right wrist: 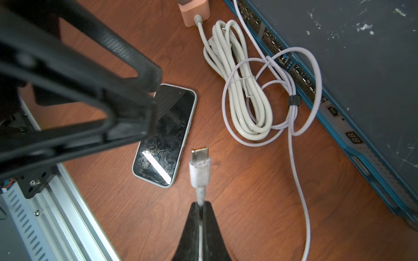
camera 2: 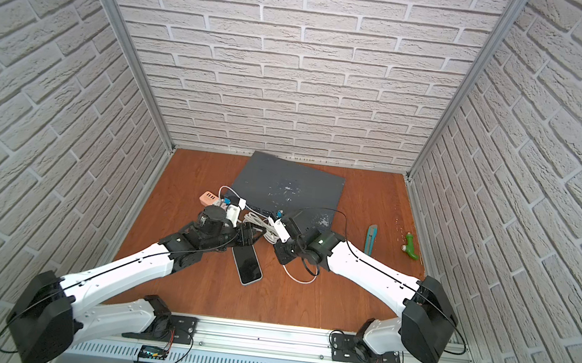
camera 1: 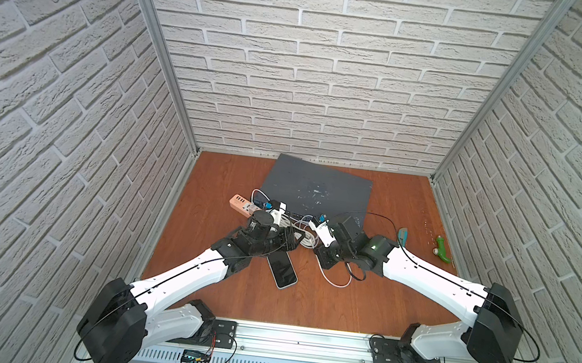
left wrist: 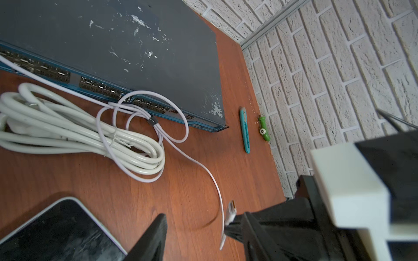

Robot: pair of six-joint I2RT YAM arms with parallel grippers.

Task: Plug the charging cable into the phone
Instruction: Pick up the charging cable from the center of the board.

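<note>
Between the closed jaws of the right gripper (right wrist: 200, 208) you have the charging cable (right wrist: 296, 180) pinched just behind its white collar, so the silvery connector (right wrist: 200, 153) sticks out free ahead of the fingertips, ready to be steered. It hangs above the table (right wrist: 237, 214), just beside the near end of the phone (right wrist: 167, 135), apart from it. The phone lies flat, screen up, and the left gripper (right wrist: 153, 101) hovers above the table with jaws apart, the phone outside them. No view shows the charging port. The cable's slack loops past the coiled cord (right wrist: 244, 101) along the grey box (right wrist: 362, 56), and its other end runs out of both wrist views.
</note>
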